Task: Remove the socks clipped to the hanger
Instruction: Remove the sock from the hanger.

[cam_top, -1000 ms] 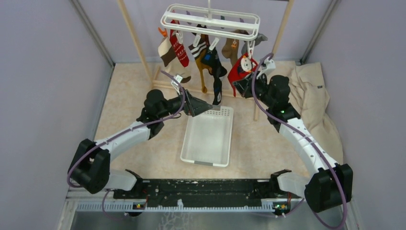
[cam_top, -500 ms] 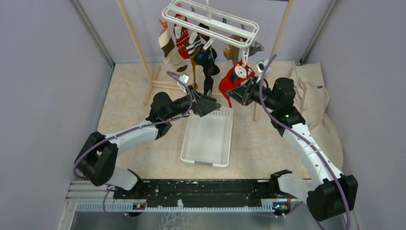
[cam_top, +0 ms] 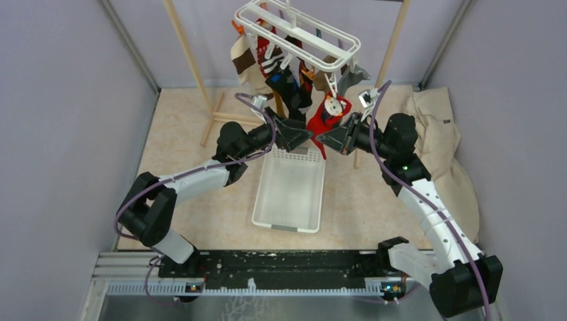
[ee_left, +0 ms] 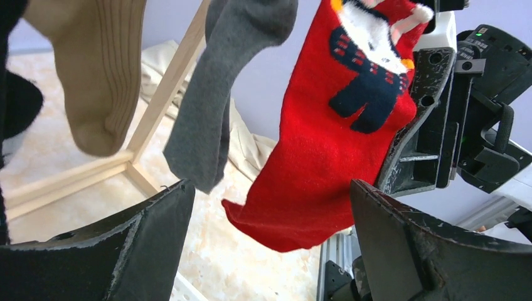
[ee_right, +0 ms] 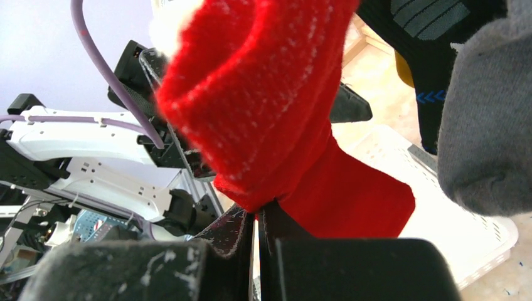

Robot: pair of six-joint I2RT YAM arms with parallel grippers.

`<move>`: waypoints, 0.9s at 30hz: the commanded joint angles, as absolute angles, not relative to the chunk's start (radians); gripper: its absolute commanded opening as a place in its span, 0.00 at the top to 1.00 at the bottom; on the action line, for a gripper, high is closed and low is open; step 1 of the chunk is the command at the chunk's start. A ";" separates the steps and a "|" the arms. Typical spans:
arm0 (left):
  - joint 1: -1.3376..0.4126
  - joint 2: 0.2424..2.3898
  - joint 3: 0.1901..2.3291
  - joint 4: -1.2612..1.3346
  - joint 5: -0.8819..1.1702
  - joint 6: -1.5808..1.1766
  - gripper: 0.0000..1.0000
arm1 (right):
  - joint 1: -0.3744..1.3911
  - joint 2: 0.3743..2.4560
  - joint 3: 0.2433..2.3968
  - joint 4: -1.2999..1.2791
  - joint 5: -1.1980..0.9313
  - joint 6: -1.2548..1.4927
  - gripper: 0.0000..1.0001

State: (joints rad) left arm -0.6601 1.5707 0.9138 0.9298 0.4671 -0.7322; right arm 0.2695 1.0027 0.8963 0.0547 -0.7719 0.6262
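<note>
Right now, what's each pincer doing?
Left pincer: open, holding nothing.
Right pincer: shut on the red sock.

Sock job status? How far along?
Done: nothing visible; no sock lies in the white basket. In hand: right gripper shut on the red sock, which looks clipped to the tilted hanger; left gripper open beside it. Left: that sock and the other socks, all on the hanger.
</note>
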 commanded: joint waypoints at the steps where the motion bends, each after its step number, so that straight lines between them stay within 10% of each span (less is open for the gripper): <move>1: -0.650 1.601 0.907 1.104 0.504 -0.712 0.01 | 0.257 0.965 0.896 0.080 -0.812 0.635 1.00; 13: -0.648 1.738 0.959 1.352 0.651 -0.892 0.08 | 0.233 0.997 0.888 0.121 -0.832 0.661 1.00; 23: -0.643 1.740 0.991 1.367 0.722 -0.961 1.00 | 0.229 1.032 0.947 0.010 -0.774 0.587 1.00; 27: -0.644 1.708 0.995 1.268 0.701 -0.918 1.00 | 0.229 1.038 0.981 -0.074 -0.728 0.544 0.99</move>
State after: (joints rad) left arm -0.6479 1.7370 0.9672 1.3045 0.6880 -0.9363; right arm 0.2371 1.0378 0.8993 -0.0231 -0.7761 0.6041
